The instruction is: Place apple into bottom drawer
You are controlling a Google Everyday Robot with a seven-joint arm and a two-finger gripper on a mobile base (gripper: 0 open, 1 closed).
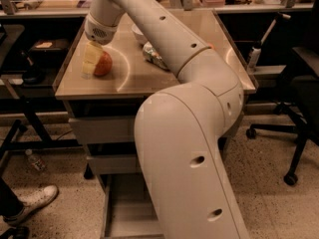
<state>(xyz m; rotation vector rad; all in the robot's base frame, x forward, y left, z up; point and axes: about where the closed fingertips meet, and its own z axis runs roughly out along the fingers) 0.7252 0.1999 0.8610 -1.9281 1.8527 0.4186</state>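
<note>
The apple (pixel 103 63), red with a yellowish patch, sits on the tan table top (pixel 149 83) near its left edge. My gripper (pixel 92 59), pale yellow below a white wrist, hangs down from above and stands right against the apple's left side, hiding part of it. The bottom drawer (pixel 124 210) is pulled out below the table near the floor. Its grey floor shows, and my arm hides its right part.
A white bowl (pixel 137 33) and a crumpled soda can (pixel 153 56) lie on the table behind the apple. Two upper drawers (pixel 102 131) are closed. A shoe (pixel 31 202) and bottle (pixel 36 161) are on the floor at left, an office chair (pixel 301 108) at right.
</note>
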